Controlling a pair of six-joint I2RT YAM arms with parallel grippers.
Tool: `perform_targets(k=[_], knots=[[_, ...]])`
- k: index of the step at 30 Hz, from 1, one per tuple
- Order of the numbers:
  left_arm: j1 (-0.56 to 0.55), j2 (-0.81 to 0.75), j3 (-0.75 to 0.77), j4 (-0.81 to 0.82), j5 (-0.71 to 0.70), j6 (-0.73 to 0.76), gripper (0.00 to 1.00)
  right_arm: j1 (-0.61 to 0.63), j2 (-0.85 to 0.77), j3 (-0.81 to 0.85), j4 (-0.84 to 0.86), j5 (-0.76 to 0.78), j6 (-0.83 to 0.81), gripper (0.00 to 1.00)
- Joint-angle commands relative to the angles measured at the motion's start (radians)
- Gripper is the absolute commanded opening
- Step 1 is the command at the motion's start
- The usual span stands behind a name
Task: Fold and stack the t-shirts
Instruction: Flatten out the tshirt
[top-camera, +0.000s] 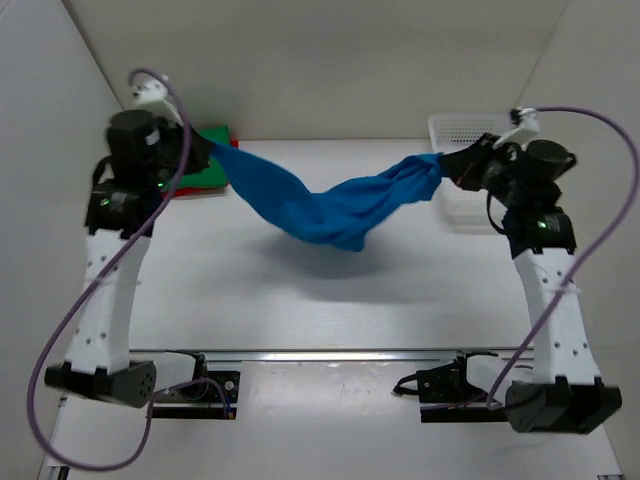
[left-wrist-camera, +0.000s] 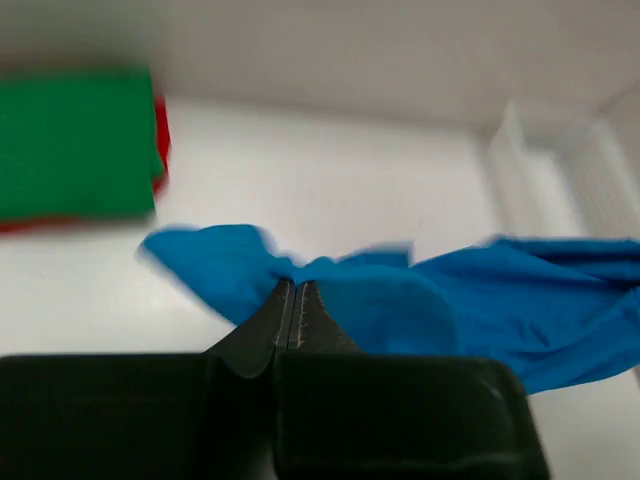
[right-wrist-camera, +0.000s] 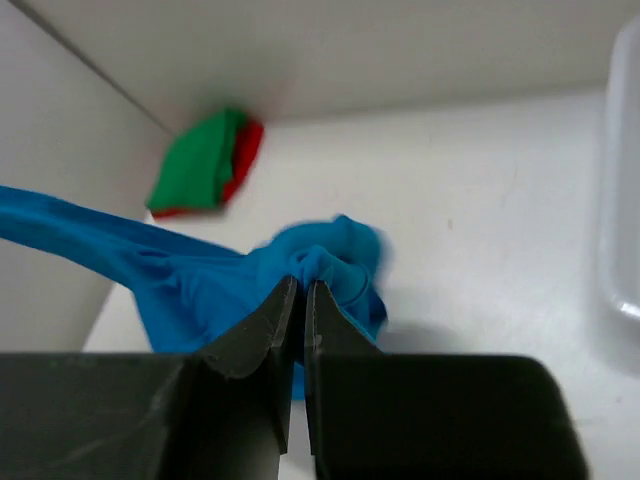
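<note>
Over the white table (top-camera: 300, 310), the left gripper (left-wrist-camera: 295, 286) and right gripper (right-wrist-camera: 303, 283) each pinch one end of the blue shirt (top-camera: 320, 212), likely to spread it flat for folding.

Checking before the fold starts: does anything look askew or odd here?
The blue t-shirt hangs bunched like a rope between the left gripper and the right gripper, sagging mid-air rather than spread flat. The green t-shirt lies folded on the red t-shirt at the back left, fairly neat.
</note>
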Motion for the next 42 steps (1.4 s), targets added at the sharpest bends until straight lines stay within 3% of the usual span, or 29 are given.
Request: perform_targets(k=[1, 5, 8, 12, 15, 18, 22, 27, 29, 30, 33, 34, 37, 42], knots=[[-0.01, -0.104, 0.2, -0.15, -0.089, 0.05, 0.0, -0.071, -0.139, 0.07, 0.098, -0.061, 0.08, 0.0], [-0.024, -0.216, 0.197, -0.064, -0.187, 0.023, 0.0, -0.151, -0.294, 0.087, 0.103, -0.036, 0.075, 0.0], [-0.044, -0.304, 0.197, -0.021, -0.259, 0.02, 0.0, -0.113, -0.34, 0.147, 0.037, 0.059, 0.026, 0.0], [-0.085, -0.278, 0.311, -0.075, -0.337, 0.046, 0.0, -0.08, -0.365, 0.184, 0.032, 0.097, 0.017, 0.0], [-0.108, -0.243, 0.306, -0.089, -0.362, 0.066, 0.0, -0.082, -0.341, 0.193, 0.048, 0.058, 0.037, 0.0], [-0.035, -0.214, 0.207, -0.069, -0.278, 0.076, 0.0, -0.093, -0.307, 0.13, 0.084, -0.004, 0.068, 0.0], [0.008, -0.192, -0.052, 0.009, -0.195, 0.061, 0.0, -0.097, -0.25, 0.014, 0.126, -0.07, 0.094, 0.0], [0.068, -0.082, -0.338, 0.141, -0.14, 0.064, 0.01, -0.016, -0.021, -0.005, 0.059, -0.035, 0.017, 0.0], [0.094, 0.054, -0.369, 0.145, -0.13, 0.076, 0.27, -0.004, 0.098, 0.024, 0.029, -0.062, -0.012, 0.0], [0.111, 0.12, -0.367, 0.152, -0.126, 0.073, 0.35, 0.016, 0.157, 0.041, 0.019, -0.056, -0.024, 0.0], [0.155, 0.184, -0.364, 0.166, -0.079, 0.058, 0.4, 0.047, 0.283, 0.079, 0.008, -0.038, -0.061, 0.0], [0.146, 0.176, -0.369, 0.178, -0.051, 0.061, 0.45, 0.047, 0.317, 0.108, -0.013, -0.03, -0.079, 0.0], [0.074, 0.101, -0.413, 0.162, -0.008, 0.066, 0.44, 0.059, 0.38, 0.122, -0.038, -0.003, -0.115, 0.0], [-0.281, -0.106, -0.663, 0.2, 0.04, -0.072, 0.46, 0.068, 0.4, 0.083, -0.031, 0.01, -0.12, 0.0]])
